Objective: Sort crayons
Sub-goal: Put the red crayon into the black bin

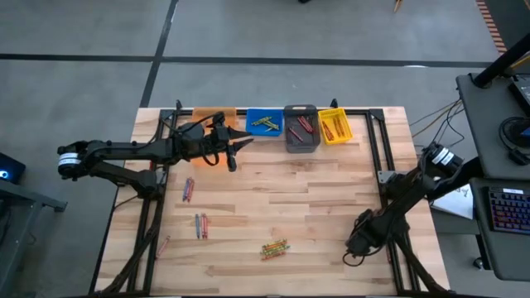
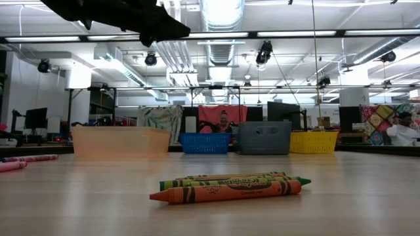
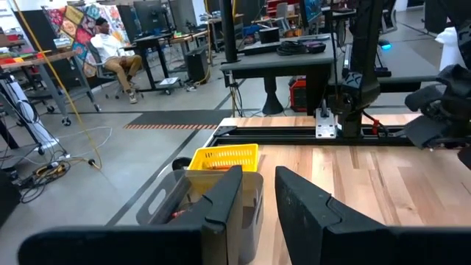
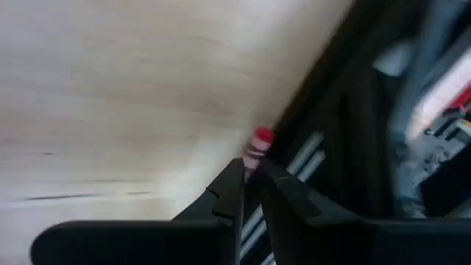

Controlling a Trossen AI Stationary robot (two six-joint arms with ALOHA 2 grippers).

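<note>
Crayons lie in small groups on the wooden table: one group (image 1: 188, 189) at the left, one (image 1: 201, 225) nearer, and a bundle (image 1: 275, 247) near the front, seen close in the low view (image 2: 230, 187). My right gripper (image 1: 352, 248) is at the table's near right, by the black frame, shut on a red crayon (image 4: 259, 142). My left gripper (image 1: 244, 145) hovers level in front of the bins, its fingers (image 3: 228, 195) a narrow gap apart with nothing between them. My right gripper pinches the red crayon between its two fingertips (image 4: 234, 180), and the crayon runs along the fingers. A short wrapped end (image 4: 254, 154) sticks out past the tips. The fingers slant downward toward the table's right edge. The fingers hide the rest of the crayon.
At the far edge stand an orange bin (image 1: 211, 116), a blue bin (image 1: 265, 122), a grey bin (image 1: 302, 131) and a yellow bin (image 1: 334, 126), three with crayons inside. A black metal frame (image 1: 377, 157) runs along the table's sides. One crayon (image 1: 164, 244) lies near the left frame.
</note>
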